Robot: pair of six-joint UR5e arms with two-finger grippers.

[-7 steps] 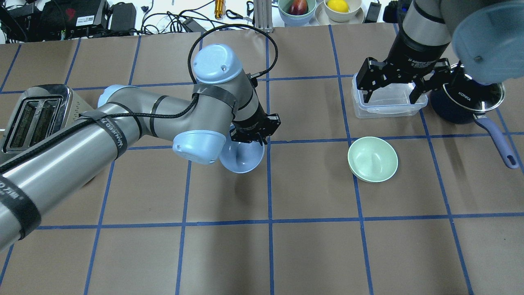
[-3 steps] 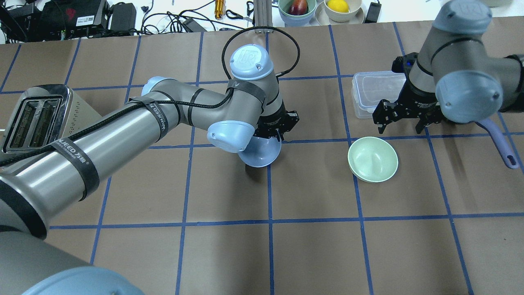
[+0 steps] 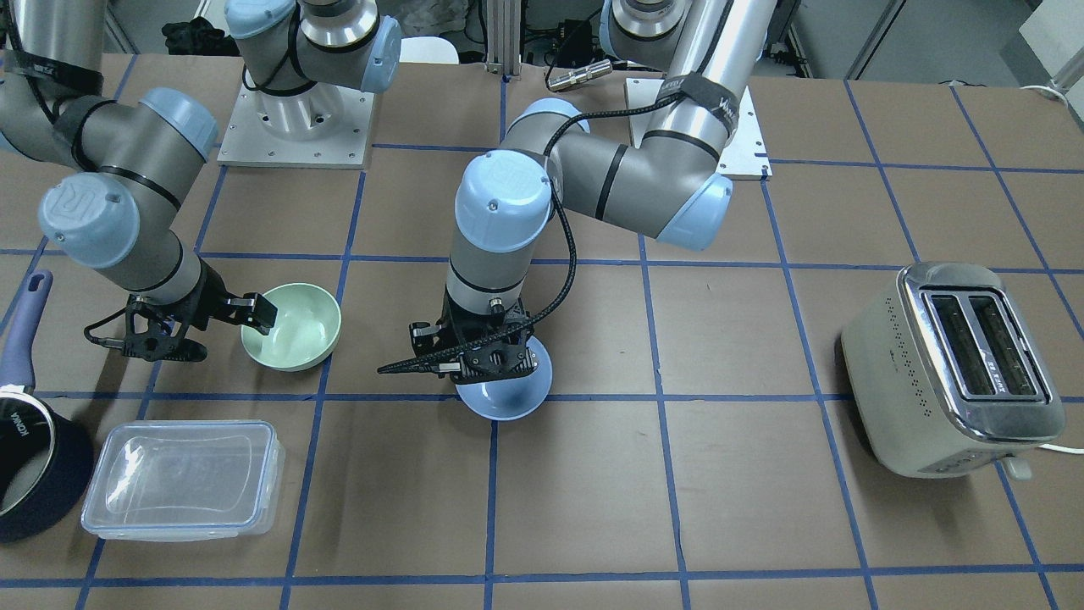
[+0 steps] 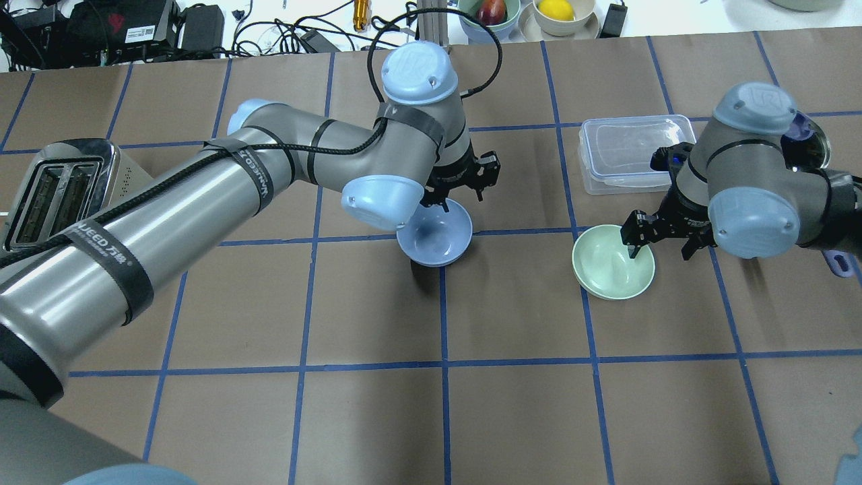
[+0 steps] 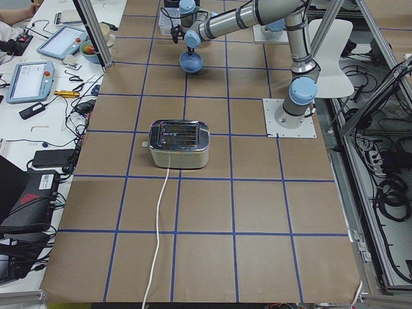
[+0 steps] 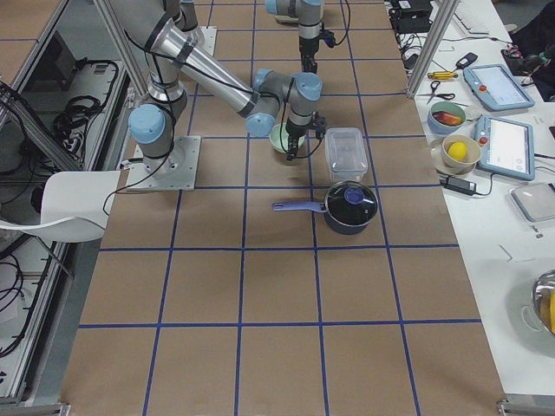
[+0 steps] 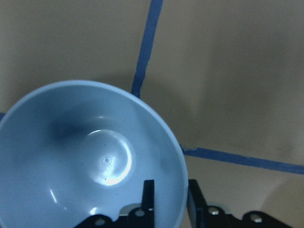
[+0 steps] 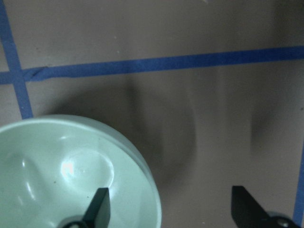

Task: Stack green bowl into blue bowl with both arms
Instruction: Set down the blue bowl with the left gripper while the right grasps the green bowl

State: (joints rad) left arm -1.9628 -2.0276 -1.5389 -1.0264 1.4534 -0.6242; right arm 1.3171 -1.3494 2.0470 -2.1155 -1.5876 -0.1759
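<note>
The blue bowl (image 4: pixel 434 236) rests on the table near its middle. My left gripper (image 4: pixel 441 202) is opening at the bowl's far rim. In the left wrist view both fingers (image 7: pixel 148 199) straddle the rim of the blue bowl (image 7: pixel 90 156). The green bowl (image 4: pixel 609 269) sits on the table to its right. My right gripper (image 4: pixel 658 250) is open and straddles the green bowl's rim, one finger inside and one outside. The right wrist view shows the green bowl (image 8: pixel 71 175) and that wide gap. In the front view the blue bowl (image 3: pixel 506 390) and the green bowl (image 3: pixel 296 326) are apart.
A clear plastic container (image 4: pixel 633 151) lies just behind the green bowl. A dark blue pot (image 3: pixel 25 457) with a long handle stands beyond the right arm. A toaster (image 4: pixel 57 192) stands at the far left. Fruit bowls (image 4: pixel 488 13) and cables line the back edge.
My left gripper has carried the blue bowl to the right. My right arm has come down from the container to the green bowl's rim.
</note>
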